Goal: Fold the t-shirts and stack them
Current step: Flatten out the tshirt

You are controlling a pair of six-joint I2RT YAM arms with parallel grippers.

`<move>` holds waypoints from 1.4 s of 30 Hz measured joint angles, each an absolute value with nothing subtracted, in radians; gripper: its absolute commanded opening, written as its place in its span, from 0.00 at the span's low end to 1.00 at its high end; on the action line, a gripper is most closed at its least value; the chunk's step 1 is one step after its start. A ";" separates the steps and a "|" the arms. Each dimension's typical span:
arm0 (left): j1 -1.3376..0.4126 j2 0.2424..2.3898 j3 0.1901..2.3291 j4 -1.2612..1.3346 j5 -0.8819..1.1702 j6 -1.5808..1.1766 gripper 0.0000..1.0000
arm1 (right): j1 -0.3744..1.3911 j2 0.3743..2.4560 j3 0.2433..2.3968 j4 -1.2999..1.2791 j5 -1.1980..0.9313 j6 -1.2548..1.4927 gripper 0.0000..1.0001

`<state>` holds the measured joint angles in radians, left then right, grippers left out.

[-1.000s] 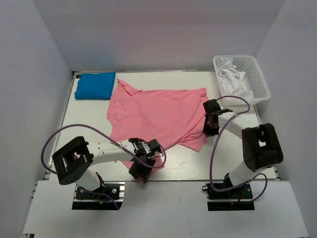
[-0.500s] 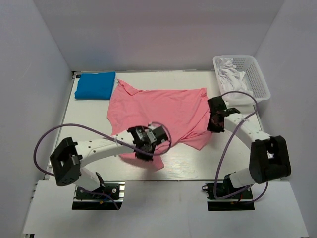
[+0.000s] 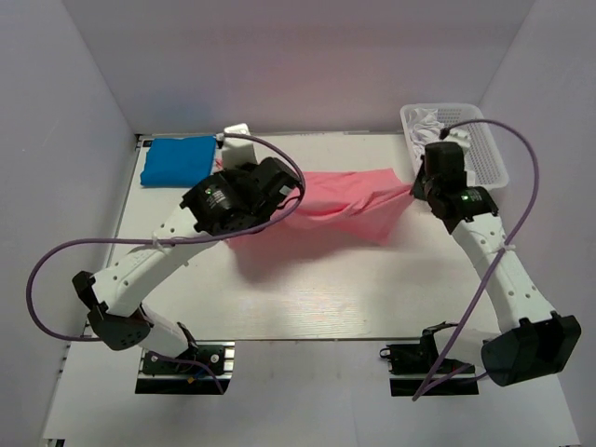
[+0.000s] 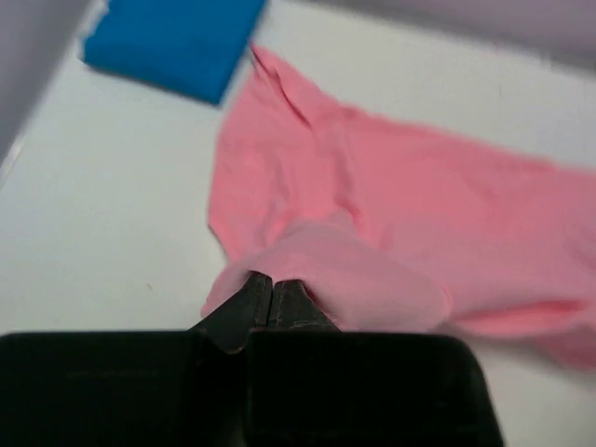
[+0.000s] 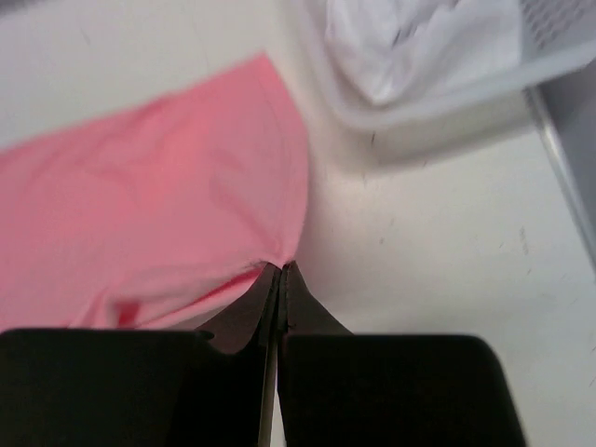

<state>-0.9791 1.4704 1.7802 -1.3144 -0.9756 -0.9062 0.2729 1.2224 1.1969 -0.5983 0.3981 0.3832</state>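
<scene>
I'm clamping the left gripper (image 4: 270,284) and right gripper (image 5: 281,270) shut on the lifted edge of the pink t-shirt (image 3: 349,200) — it's hanging just right of the folded blue t-shirt (image 3: 179,160); I'm aiming to keep that edge taut and level.

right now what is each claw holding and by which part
Both hold the pink t-shirt. The left claw pinches a bunched fold of it; the right claw pinches its edge nearest the basket.
</scene>
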 measured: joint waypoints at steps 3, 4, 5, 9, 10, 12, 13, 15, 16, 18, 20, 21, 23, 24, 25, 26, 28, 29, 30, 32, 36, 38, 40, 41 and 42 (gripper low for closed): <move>-0.949 1.457 1.820 -1.283 -1.114 -0.872 0.00 | 0.262 1.203 1.281 -0.576 0.461 0.349 0.00; -0.943 1.445 1.826 -1.241 -1.155 -0.841 0.00 | 0.257 1.201 1.312 -0.569 0.484 0.334 0.00; -0.939 1.428 1.823 -1.181 -1.191 -0.778 0.00 | 0.251 1.201 1.345 -0.561 0.509 0.320 0.00; -0.932 1.252 1.617 -0.582 -1.303 -0.314 0.00 | 0.235 1.195 1.419 -0.533 0.579 0.260 0.00; -0.931 1.207 1.560 -0.426 -1.321 -0.186 0.00 | 0.232 1.193 1.429 -0.526 0.588 0.249 0.00; -0.931 1.151 1.521 -0.194 -1.349 0.022 0.00 | 0.228 1.190 1.466 -0.524 0.602 0.216 0.00; -0.931 1.139 1.535 -0.129 -1.356 0.085 0.00 | 0.228 1.190 1.490 -0.524 0.605 0.198 0.00; -0.932 1.131 1.584 -0.035 -1.356 0.171 0.00 | 0.229 1.189 1.542 -0.521 0.607 0.167 0.00; -0.933 1.129 1.608 -0.003 -1.353 0.204 0.00 | 0.229 1.185 1.566 -0.517 0.607 0.150 0.00; -0.936 1.127 1.654 0.039 -1.345 0.250 0.00 | 0.229 1.169 1.611 -0.510 0.605 0.117 0.00; -0.941 1.132 1.702 0.049 -1.329 0.281 0.00 | 0.229 1.142 1.644 -0.501 0.599 0.089 0.00; -0.944 1.135 1.727 0.051 -1.315 0.292 0.00 | 0.229 1.129 1.663 -0.499 0.596 0.076 0.00; -0.947 1.145 1.778 0.045 -1.287 0.308 0.00 | 0.229 1.104 1.708 -0.494 0.590 0.054 0.00; -0.947 1.149 1.802 0.036 -1.267 0.311 0.00 | 0.229 1.090 1.728 -0.490 0.585 0.041 0.00; -0.947 1.151 1.829 0.019 -1.245 0.307 0.00 | 0.229 1.076 1.747 -0.488 0.580 0.030 0.00; -0.948 1.153 1.856 -0.009 -1.219 0.297 0.00 | 0.229 1.061 1.762 -0.485 0.575 0.020 0.00; -0.949 1.148 1.896 -0.064 -1.152 0.271 0.00 | 0.229 1.032 1.785 -0.482 0.567 0.006 0.00; -0.949 1.139 1.905 -0.091 -1.116 0.252 0.00 | 0.229 1.015 1.792 -0.479 0.564 -0.002 0.00; -0.949 1.124 1.912 -0.133 -1.060 0.228 0.00 | 0.229 1.000 1.795 -0.477 0.560 -0.007 0.00; -0.950 1.089 1.914 -0.196 -0.949 0.179 0.00 | 0.229 0.966 1.796 -0.476 0.548 -0.014 0.00; -0.946 1.010 1.914 -0.299 -0.741 0.095 0.00 | 0.229 0.894 1.797 -0.477 0.517 -0.019 0.00; -0.944 0.982 1.923 -0.338 -0.669 0.068 0.00 | 0.229 0.859 1.797 -0.479 0.495 -0.019 0.00; -0.944 0.968 1.946 -0.376 -0.603 0.046 0.00 | 0.229 0.830 1.801 -0.484 0.477 -0.019 0.00; -0.944 0.967 1.962 -0.396 -0.575 0.035 0.00 | 0.229 0.817 1.807 -0.494 0.469 -0.019 0.00; -0.944 0.968 1.976 -0.414 -0.545 0.024 0.00 | 0.229 0.806 1.815 -0.502 0.464 -0.019 0.00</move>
